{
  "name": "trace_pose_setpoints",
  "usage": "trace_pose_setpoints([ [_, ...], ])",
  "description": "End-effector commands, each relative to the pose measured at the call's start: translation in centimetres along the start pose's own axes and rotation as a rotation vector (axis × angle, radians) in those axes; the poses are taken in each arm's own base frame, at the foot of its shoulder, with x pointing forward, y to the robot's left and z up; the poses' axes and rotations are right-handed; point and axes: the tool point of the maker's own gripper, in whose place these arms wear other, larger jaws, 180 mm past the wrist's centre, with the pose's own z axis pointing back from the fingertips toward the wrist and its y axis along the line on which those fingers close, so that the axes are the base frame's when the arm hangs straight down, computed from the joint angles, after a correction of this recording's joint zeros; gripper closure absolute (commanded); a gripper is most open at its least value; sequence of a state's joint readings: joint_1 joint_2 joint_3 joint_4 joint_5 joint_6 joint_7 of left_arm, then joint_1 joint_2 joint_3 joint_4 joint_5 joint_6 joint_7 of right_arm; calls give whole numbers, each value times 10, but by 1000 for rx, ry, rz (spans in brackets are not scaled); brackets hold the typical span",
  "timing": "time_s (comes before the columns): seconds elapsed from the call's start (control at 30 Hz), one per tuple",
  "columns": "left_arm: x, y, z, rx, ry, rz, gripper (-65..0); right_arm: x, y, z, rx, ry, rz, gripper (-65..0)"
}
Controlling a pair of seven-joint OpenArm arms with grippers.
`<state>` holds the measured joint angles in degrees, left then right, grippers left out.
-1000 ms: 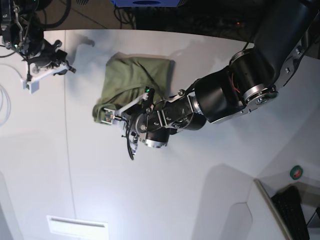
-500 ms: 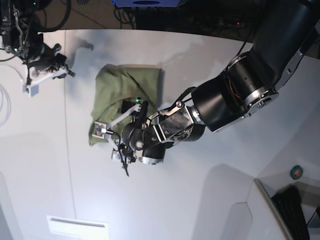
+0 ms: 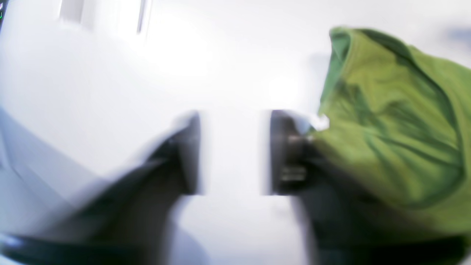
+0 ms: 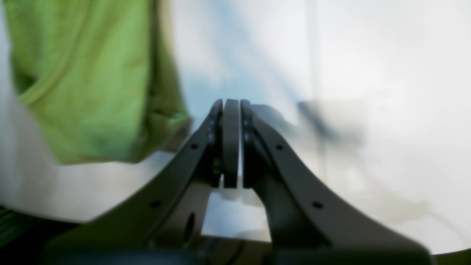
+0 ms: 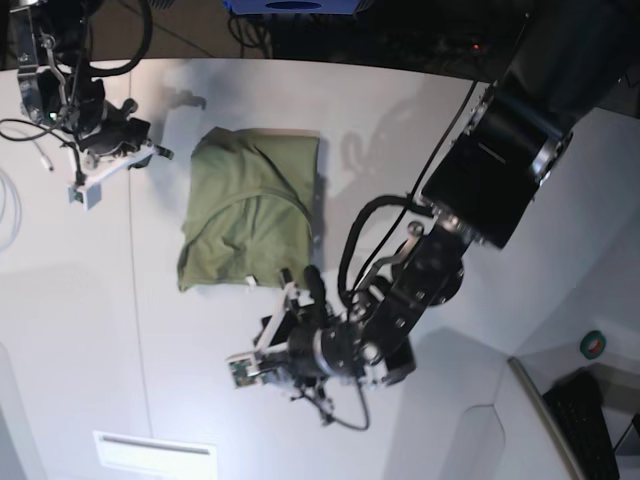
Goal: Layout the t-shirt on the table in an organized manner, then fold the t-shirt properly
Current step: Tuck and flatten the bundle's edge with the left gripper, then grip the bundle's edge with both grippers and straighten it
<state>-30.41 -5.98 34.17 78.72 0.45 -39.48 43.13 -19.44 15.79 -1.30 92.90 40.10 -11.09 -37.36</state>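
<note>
The olive-green t-shirt lies in a compact, roughly rectangular bundle on the white table, with creases across it. My left gripper hovers over bare table nearer the front, apart from the shirt's lower edge. In the blurred left wrist view its fingers stand apart with only white table between them, and the t-shirt is off to the right. My right gripper is left of the shirt near the far corner. The right wrist view shows it shut on nothing, the t-shirt at upper left.
A thin dark seam runs down the table left of the shirt. A white rectangular plate sits near the front edge. White cable loops at the left border. A dark keyboard-like object and a green disc lie off the table's right corner.
My left gripper let go of the shirt's lower edge and drew back toward the table's front. The shirt settled flatter. The right gripper shifted slightly to the right.
</note>
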Motion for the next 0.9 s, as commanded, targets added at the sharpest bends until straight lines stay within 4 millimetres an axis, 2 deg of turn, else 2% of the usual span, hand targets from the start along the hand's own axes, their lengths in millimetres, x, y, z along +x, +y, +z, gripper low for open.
trace_pose_setpoints([
  [0.0, 2, -2, 7, 7, -36, 27, 0, 12, 3, 3, -1, -38, 28, 0],
  [0.17, -54, -37, 21, 23, -30, 277, 0, 28, 10, 12, -8, -96, 86, 0],
  [0.23, -65, -50, 30, 38, -36, 346, 0, 38, 16, 19, 7, -128, 103, 0],
  [0.33, -68, -71, 40, 36, -46, 377, 0, 47, 30, 29, 37, -164, 123, 0],
  [0.43, -74, -97, 40, 0, -35, 404, 0, 53, 43, 37, 69, -190, 144, 0],
  [0.57, -81, -132, 32, -68, -10, 461, 0, 36, 78, 38, 151, -159, 209, 0],
  [0.67, -88, -141, 28, -91, 9, 479, 0, 23, 96, 35, 193, -129, 242, 0],
  [0.73, -88, -147, 24, -108, 10, 497, 0, 16, 104, 34, 211, -113, 258, 0],
  [0.87, -76, -162, 14, -160, -100, 599, 0, 6, 112, 33, 230, -90, 276, 0],
])
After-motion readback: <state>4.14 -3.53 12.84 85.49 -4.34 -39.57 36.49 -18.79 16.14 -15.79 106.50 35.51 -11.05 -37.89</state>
